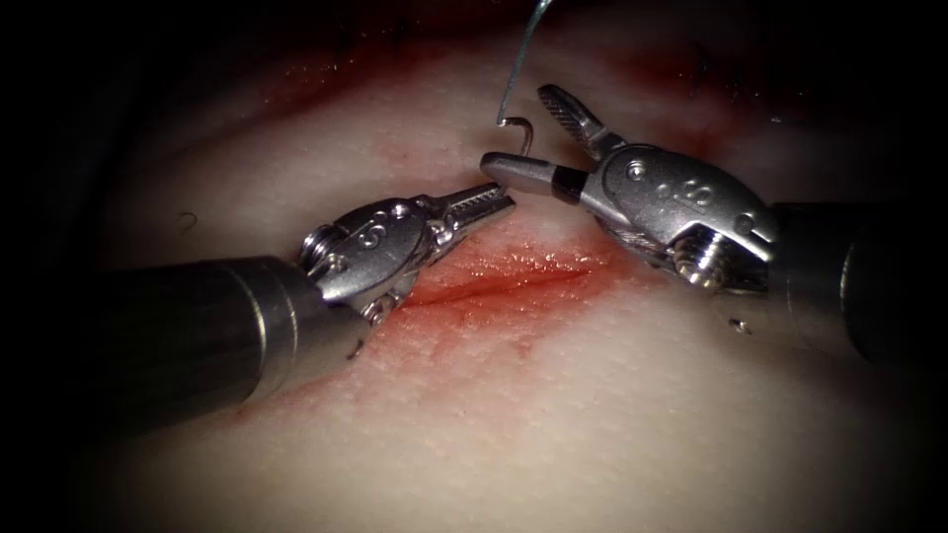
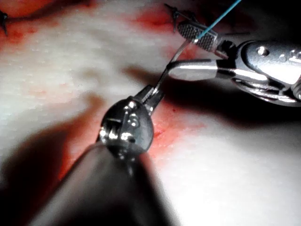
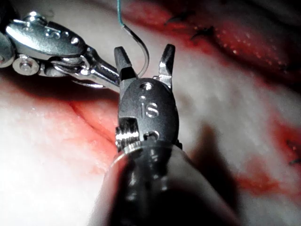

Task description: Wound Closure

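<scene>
The curved needle [image 1: 530,134] is out of the tissue and hangs in the air just beyond the cut [image 1: 513,281]. My left tool [image 1: 499,197] comes in from the left and is shut on the needle near its pointed end [image 2: 162,77]. The right tool [image 1: 513,128] is open, with one jaw on each side of the needle's rear curve [image 3: 145,52], and holds nothing. Teal thread [image 1: 518,59] rises from the needle's tail [image 3: 118,12] and leaves the view upward [image 2: 221,14].
Red fluid [image 1: 494,262] wets the cut and the tissue [image 1: 592,415] around it. Dark stitches [image 3: 202,33] sit in a redder strip of tissue beyond the tools [image 2: 176,12]. The right tool's shaft [image 1: 869,286] lies to the right of the cut.
</scene>
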`<state>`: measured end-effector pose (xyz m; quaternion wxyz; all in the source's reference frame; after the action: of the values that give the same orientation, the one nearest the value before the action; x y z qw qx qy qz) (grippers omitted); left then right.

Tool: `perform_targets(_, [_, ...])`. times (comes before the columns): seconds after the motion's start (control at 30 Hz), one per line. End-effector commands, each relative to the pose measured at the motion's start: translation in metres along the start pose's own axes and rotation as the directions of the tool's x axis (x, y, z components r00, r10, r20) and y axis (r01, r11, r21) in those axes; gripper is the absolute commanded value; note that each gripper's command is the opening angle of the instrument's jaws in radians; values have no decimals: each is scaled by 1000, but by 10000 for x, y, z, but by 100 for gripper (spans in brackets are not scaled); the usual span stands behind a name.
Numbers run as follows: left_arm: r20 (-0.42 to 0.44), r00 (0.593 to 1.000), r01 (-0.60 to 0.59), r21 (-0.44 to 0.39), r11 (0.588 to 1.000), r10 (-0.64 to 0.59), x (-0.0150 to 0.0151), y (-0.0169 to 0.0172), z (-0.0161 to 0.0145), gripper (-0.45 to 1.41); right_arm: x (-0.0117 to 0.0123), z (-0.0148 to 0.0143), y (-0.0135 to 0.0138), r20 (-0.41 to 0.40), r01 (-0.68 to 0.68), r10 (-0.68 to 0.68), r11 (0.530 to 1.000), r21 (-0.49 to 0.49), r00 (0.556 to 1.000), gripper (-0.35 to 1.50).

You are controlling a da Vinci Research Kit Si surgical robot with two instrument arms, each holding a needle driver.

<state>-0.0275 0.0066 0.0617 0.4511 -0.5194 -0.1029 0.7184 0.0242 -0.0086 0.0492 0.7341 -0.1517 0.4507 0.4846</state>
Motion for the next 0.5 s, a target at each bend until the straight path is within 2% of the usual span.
perform_targets(0.03, [0, 1000, 2, -4, 1000, -2, -5, 1, 7, -45, -5, 9, -8, -4, 6, -6, 1000, 5, 1000, 81])
perform_targets(0.2, [0, 1000, 3, -10, 1000, -3, -3, 3, 6, -45, -6, 9, -7, -23, 16, -16, 1000, 4, 1000, 67])
perform_targets(0.3, [0, 1000, 3, -11, 1000, -3, -4, 3, 6, -45, -6, 8, -8, -29, 15, -15, 1000, 6, 999, 42])
perform_targets(0.33, [0, 1000, 3, -11, 1000, -3, -4, 3, 7, -45, -6, 8, -9, -32, 15, -15, 1000, 5, 999, 39])
perform_targets(0.37, [-1, 1000, 3, -14, 1000, -3, -4, 3, 7, -45, -6, 8, -9, -35, 14, -14, 1000, 5, 999, 22])
perform_targets(0.47, [-1, 1000, 3, -13, 1000, -3, -4, 4, 7, -45, -6, 8, -9, -35, 26, -26, 1000, 4, 999, -6])
perform_targets(0.5, [-1, 1000, 3, -19, 1000, -3, -4, 6, 7, -45, -6, 8, -9, -36, 27, -27, 1000, 6, 999, -33])
